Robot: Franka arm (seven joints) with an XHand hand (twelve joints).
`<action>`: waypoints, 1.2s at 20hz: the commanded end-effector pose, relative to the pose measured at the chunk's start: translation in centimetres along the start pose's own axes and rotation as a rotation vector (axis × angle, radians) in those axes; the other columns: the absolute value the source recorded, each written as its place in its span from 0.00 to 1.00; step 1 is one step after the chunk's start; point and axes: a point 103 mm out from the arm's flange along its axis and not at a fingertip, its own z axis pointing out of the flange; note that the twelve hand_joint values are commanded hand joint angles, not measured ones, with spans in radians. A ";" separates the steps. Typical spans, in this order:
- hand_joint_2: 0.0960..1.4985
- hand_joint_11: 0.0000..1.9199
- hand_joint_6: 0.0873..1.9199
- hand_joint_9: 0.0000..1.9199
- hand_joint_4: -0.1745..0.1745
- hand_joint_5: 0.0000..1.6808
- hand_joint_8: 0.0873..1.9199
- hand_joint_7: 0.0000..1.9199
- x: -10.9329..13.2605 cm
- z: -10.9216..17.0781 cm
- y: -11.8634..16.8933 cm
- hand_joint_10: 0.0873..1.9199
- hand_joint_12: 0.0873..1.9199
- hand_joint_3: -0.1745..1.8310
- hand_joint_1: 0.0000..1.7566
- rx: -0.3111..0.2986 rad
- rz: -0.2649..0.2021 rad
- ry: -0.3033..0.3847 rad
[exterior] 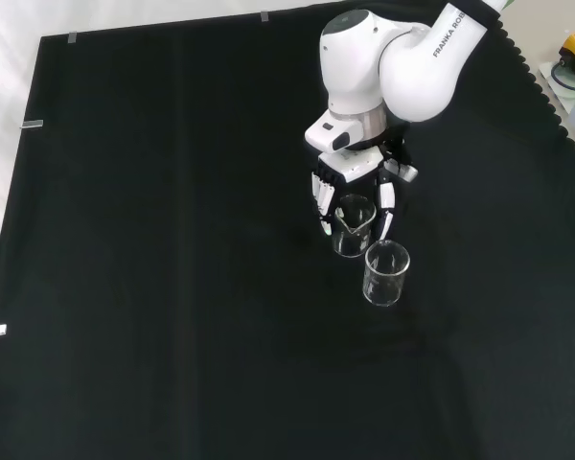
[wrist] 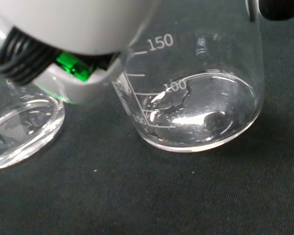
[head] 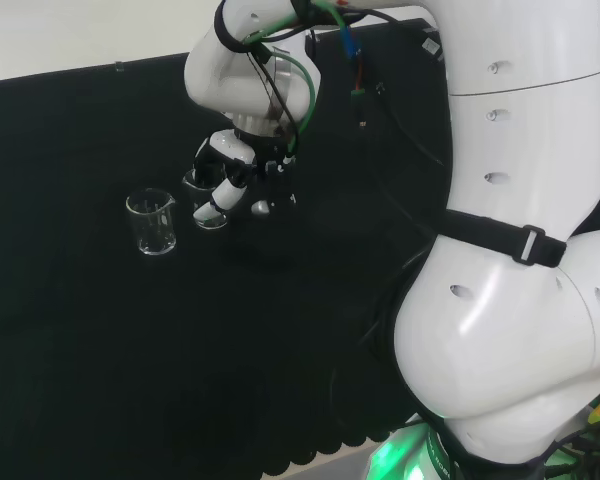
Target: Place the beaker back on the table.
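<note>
Where black cloth drapes the desk (exterior: 172, 287), matte and faintly woven, two clear glass beakers stand, cylindrical and spouted. One beaker (exterior: 353, 226) sits on the cloth with the black-and-white hand (exterior: 350, 177) curled around it; the other beaker (exterior: 385, 273) stands free just beside it.

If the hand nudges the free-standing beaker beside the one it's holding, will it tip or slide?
The free beaker looks like empty clear glass, so probably light and breakable. Its flat base on the black cloth may drag, so a high push from the hand could tip it rather than slide it.
</note>
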 end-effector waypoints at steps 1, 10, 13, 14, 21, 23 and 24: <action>0.32 0.70 0.33 0.87 0.02 0.75 0.24 0.75 0.2 0.1 0.1 0.00 0.31 0.49 0.75 0.017 0.009 -0.031; 0.23 0.56 0.40 0.80 0.36 0.62 0.32 0.68 -0.1 -0.7 -0.6 0.00 0.44 0.56 0.66 -0.006 -0.036 0.004; 0.18 0.50 0.44 0.76 0.33 0.53 0.36 0.61 -0.2 -0.7 -0.9 0.00 0.49 0.61 0.65 -0.005 -0.046 0.011; 0.18 0.48 0.46 0.75 0.33 0.50 0.37 0.59 -0.2 -0.7 -0.9 0.00 0.51 0.61 0.64 -0.004 -0.048 0.012; 0.16 0.37 0.46 0.68 0.34 0.36 0.40 0.50 -0.3 -0.9 -1.1 0.00 0.58 0.60 0.59 0.000 -0.056 0.009; 0.16 0.36 0.46 0.67 0.34 0.36 0.40 0.50 -0.1 -1.0 -1.0 0.00 0.59 0.60 0.58 0.005 -0.058 -0.004; 0.16 0.36 0.46 0.67 0.35 0.36 0.40 0.50 -0.1 -1.0 -1.0 0.00 0.59 0.60 0.58 0.009 -0.061 -0.010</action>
